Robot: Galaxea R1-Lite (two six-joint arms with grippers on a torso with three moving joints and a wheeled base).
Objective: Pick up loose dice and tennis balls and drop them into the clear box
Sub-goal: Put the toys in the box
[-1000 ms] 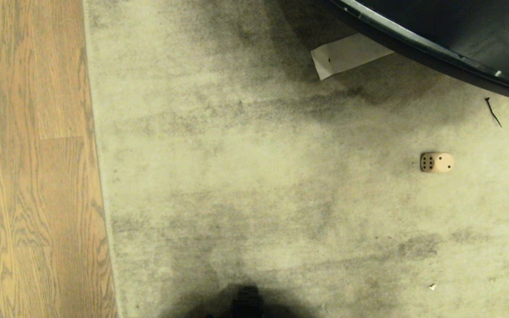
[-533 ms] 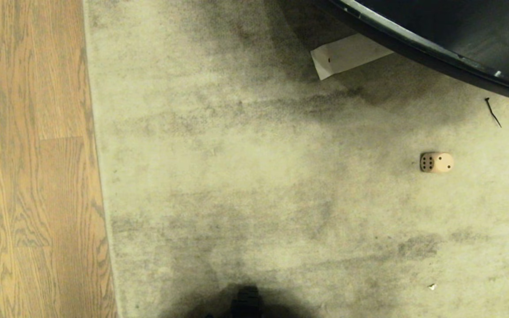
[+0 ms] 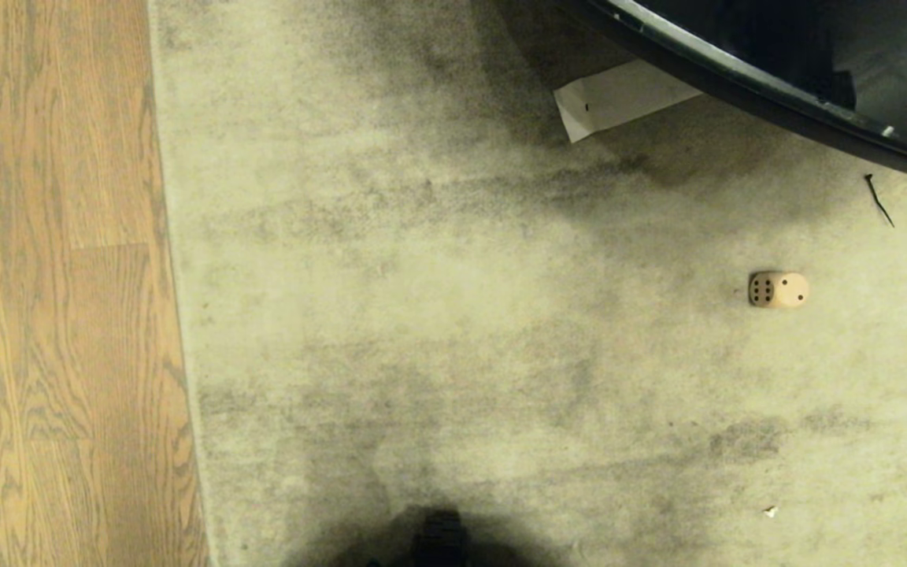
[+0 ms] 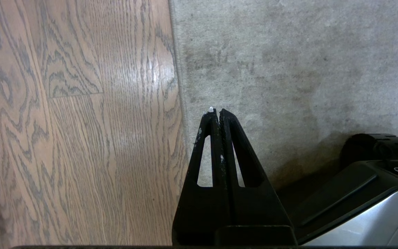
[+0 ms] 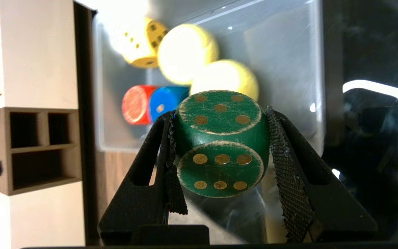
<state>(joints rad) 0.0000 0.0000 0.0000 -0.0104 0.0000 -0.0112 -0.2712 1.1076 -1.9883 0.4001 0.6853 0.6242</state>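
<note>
we see a dark green die (image 5: 221, 143) with yellow pips between black fingers (image 5: 290, 180). in the frosted clear box (image 5: 288, 69) lie a red die (image 5: 136, 104), a blue die (image 5: 166, 100) and pale yellow balls (image 5: 185, 53). a cream die (image 3: 778, 290) with dark pips sits on mottled grey carpet (image 3: 453, 315) beside brown wood-grain floor (image 3: 52, 283).

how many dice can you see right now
5: green die in the right gripper; red, blue and yellow in the clear box; cream on the carpet. Others may be hidden.
</note>
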